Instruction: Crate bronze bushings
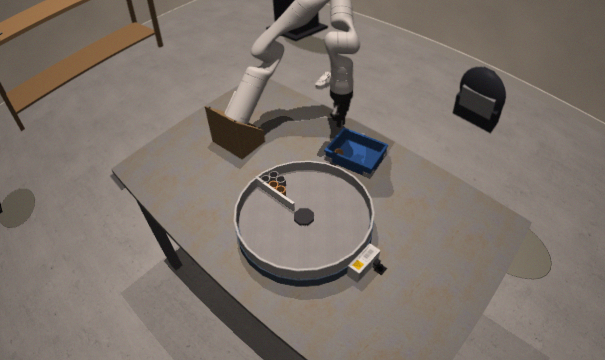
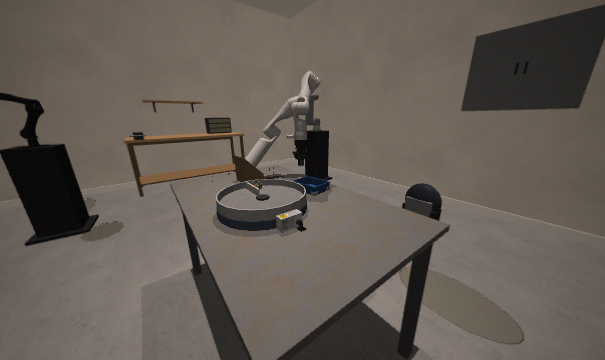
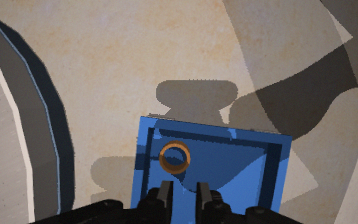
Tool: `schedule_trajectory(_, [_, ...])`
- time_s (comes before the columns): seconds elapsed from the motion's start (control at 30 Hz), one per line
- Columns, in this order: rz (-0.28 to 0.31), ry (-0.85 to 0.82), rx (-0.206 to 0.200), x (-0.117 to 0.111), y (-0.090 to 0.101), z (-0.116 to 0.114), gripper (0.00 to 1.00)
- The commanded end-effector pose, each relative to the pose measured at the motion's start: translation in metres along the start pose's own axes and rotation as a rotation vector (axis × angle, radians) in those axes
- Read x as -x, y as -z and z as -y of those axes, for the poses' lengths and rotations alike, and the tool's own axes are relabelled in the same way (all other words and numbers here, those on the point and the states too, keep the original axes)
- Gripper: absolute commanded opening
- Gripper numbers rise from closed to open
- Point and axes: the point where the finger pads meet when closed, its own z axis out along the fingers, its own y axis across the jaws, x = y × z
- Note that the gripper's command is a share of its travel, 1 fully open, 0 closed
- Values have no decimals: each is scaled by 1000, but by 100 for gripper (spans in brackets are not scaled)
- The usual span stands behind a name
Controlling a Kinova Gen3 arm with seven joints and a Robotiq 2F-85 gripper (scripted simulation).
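Observation:
The round turning table sits mid-table with a white divider. Against the divider, near the rim, lie dark steel bushings and bronze bushings in a tight cluster. The blue crate stands just behind the turning table. One bronze bushing lies inside it near a corner and also shows in the top view. My gripper hangs above the crate's far-left edge. In the wrist view its fingers stand a little apart with nothing between them.
A brown board leans at the arm's base on the table's far side. A white control box is fixed to the turning table's near rim. A dark hub marks the turning table's centre.

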Motion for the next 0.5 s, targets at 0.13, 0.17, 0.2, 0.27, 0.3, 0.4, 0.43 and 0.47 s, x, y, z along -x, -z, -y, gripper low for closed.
schedule_trajectory(0.13, [1,0,-1,0,0,0,16])
schedule_trajectory(0.17, [1,-11,-1,-3,0,12,14])
schedule_trajectory(0.2, [1,-21,-1,-5,-1,23,14])
schedule_trajectory(0.27, [2,-42,-1,-11,-2,46,14])
schedule_trajectory(0.3, [2,-52,-1,-14,-3,57,14])
schedule_trajectory(0.4, [2,-52,-1,-14,-3,57,14])
schedule_trajectory(0.43, [2,-52,-1,-14,-3,57,14])
schedule_trajectory(0.47, [2,-52,-1,-14,-3,57,14])
